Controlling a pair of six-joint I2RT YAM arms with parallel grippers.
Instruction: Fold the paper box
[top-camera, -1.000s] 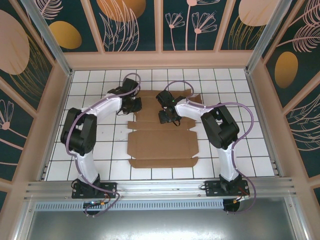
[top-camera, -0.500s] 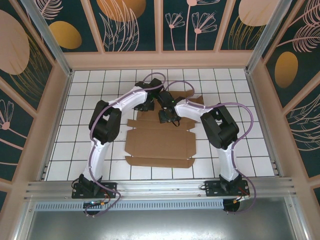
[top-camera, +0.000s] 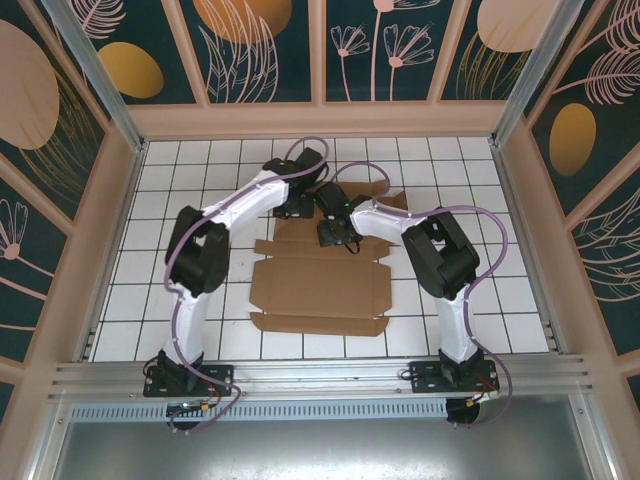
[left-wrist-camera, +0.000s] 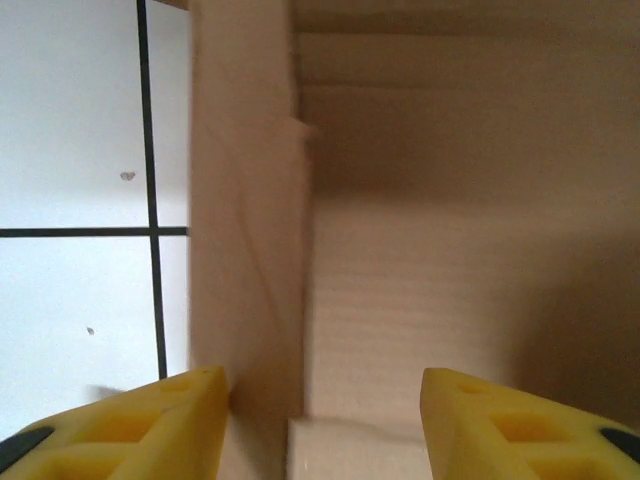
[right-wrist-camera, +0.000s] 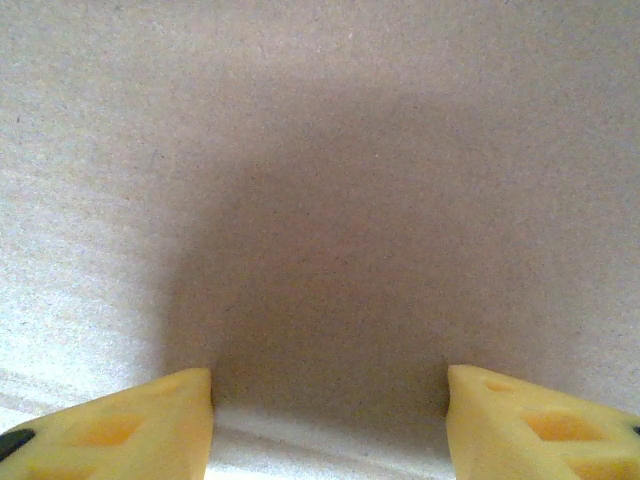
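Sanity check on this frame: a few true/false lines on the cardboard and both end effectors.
1. The brown die-cut cardboard box sheet lies on the white gridded table. True.
2. The left end effector and right end effector are at the sheet's near edge. False: both are over its far part.
3. The left end effector's yellow fingers stand apart. True.
4. The right end effector is shut on a flap. False: its yellow fingers stand apart, facing bare cardboard.
5. The box is fully folded. False: its near panels lie flat.
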